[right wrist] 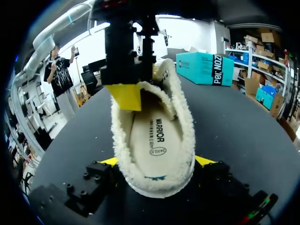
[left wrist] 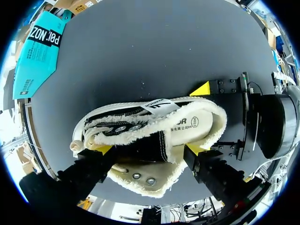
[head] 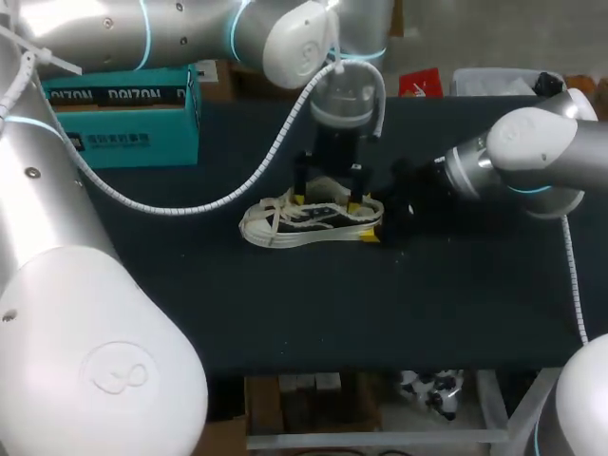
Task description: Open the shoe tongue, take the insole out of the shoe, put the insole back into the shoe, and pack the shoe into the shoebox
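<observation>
A black low shoe with white laces and a fleecy cream lining stands upright on the dark table, toe to the left. Its cream insole lies inside it. My left gripper hangs over the shoe's mouth, open wide; one fingertip is by the laces and the other is in the fleecy opening, with the black tongue between them. My right gripper is at the heel, and its two fingers press the heel from both sides.
The teal shoebox stands open at the table's back left, well apart from the shoe. A red item and a grey bin stand at the table's far right edge.
</observation>
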Robot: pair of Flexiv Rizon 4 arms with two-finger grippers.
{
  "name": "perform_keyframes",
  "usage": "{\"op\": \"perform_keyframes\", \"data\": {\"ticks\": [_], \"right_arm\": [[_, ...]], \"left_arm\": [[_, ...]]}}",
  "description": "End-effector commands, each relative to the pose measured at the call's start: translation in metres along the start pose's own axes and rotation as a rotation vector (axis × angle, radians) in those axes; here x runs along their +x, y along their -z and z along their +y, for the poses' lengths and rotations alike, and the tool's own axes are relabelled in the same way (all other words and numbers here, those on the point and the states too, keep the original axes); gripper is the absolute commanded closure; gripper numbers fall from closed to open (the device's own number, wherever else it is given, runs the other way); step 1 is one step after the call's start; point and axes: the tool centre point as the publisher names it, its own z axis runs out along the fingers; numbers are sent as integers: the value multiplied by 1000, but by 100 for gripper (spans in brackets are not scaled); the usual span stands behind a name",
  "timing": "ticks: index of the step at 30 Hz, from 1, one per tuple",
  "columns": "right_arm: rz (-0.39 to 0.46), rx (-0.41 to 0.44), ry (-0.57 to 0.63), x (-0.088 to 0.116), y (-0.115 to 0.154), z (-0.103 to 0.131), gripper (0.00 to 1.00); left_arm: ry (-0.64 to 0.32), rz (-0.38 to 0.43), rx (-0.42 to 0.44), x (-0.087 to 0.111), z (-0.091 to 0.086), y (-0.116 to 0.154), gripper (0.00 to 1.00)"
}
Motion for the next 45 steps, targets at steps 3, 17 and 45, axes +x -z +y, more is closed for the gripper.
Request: {"op": "perform_keyframes", "data": {"ticks": [3,17,45], "right_arm": [[-1,-2,0,-3,-6,-4,100],[-1,-2,0,-3,-6,-4,100],[-1,-2,0,-3,-6,-4,100]], "left_arm": [[30,-74,-11,7,-11,-7,5],[43,-43,28,-10,3,3,100],[79,320,221,-77,22,37,100]]}}
